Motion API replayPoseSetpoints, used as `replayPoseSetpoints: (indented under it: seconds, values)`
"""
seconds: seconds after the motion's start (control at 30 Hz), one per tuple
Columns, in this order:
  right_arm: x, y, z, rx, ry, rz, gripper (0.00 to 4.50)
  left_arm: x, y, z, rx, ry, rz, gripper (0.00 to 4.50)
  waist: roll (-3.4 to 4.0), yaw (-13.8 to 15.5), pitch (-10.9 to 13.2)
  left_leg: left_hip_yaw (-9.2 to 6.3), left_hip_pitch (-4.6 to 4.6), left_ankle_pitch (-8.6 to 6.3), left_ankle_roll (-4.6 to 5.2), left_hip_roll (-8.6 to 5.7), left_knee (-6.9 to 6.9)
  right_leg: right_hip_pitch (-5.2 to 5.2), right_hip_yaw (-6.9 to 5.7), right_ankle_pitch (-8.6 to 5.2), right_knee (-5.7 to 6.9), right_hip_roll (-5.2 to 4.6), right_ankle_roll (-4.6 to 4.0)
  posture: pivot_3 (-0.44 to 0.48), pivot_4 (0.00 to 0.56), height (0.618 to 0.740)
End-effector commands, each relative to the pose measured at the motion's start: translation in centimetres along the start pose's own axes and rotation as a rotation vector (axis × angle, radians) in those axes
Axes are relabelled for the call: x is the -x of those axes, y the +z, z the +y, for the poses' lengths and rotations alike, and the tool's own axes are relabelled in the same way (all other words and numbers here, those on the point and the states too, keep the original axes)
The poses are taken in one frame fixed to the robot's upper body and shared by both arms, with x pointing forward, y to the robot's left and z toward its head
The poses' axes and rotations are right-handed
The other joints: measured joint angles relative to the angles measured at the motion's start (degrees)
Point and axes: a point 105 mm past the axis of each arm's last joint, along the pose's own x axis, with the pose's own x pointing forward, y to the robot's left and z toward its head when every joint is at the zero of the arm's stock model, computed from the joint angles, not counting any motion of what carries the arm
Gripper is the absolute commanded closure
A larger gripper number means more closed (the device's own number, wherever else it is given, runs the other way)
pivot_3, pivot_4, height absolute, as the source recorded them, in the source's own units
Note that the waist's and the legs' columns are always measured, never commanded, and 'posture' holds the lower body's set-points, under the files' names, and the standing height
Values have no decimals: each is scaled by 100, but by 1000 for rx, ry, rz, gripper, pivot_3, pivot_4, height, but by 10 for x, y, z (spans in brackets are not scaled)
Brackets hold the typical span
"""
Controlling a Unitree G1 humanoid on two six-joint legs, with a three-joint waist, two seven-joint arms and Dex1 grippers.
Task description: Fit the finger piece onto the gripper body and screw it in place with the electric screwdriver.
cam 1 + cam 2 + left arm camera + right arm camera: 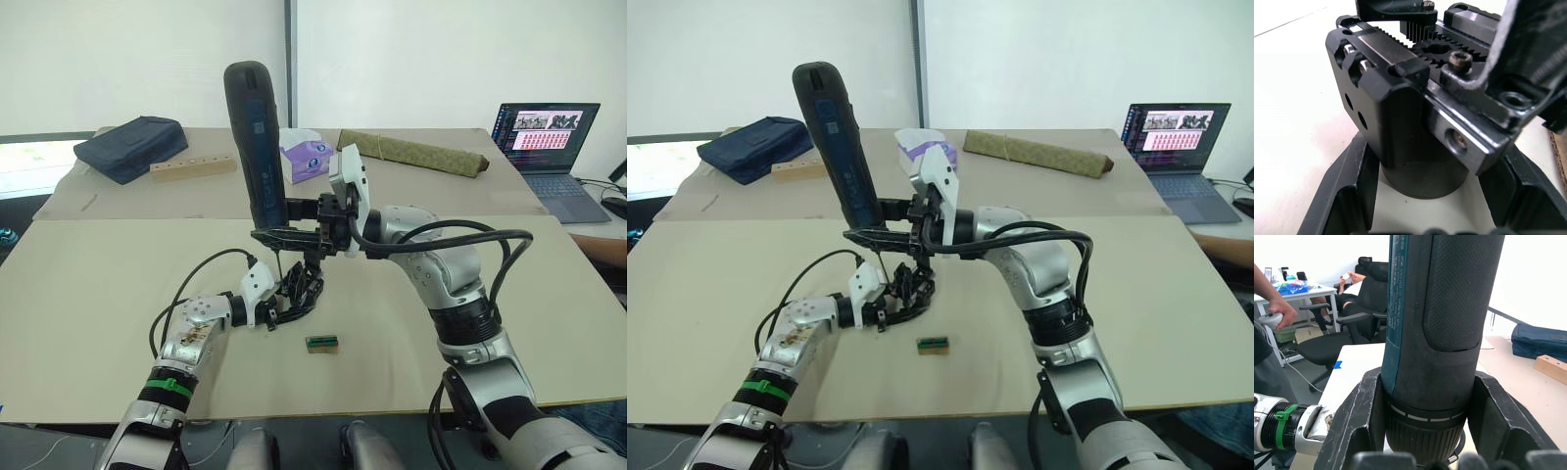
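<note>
The right tool (294, 230) is clamping the electric screwdriver (255, 137) upright at mid-tabletop (98, 294), bit down over the gripper body (299, 289); the left tool (279, 308) is gripping that body; any tilt risks the bit slipping off the screw.

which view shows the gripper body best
The left wrist view: the gripper body shows close up between the left gripper fingers, with rack teeth and screw heads clear. Both eye views show it small and dark on the table under the electric screwdriver.
</note>
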Motion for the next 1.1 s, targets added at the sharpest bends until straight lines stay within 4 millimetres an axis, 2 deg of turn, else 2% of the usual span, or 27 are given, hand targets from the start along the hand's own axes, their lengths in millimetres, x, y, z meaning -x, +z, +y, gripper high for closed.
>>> replayPoseSetpoints:
  seconds: [0.03,1.1]
  values:
    - [1,19,2,51,11,-54,2563,3,-20,-8,60,-20,63,2199,0,0,0,0,0,0,0,0,0,0,0,0,0,0,0,0,150,740]
    - [0,20,2,41,13,-52,2563,3,-19,-8,61,-22,66,2199,0,-1,0,0,0,0,0,0,0,0,0,0,0,0,0,0,150,740]
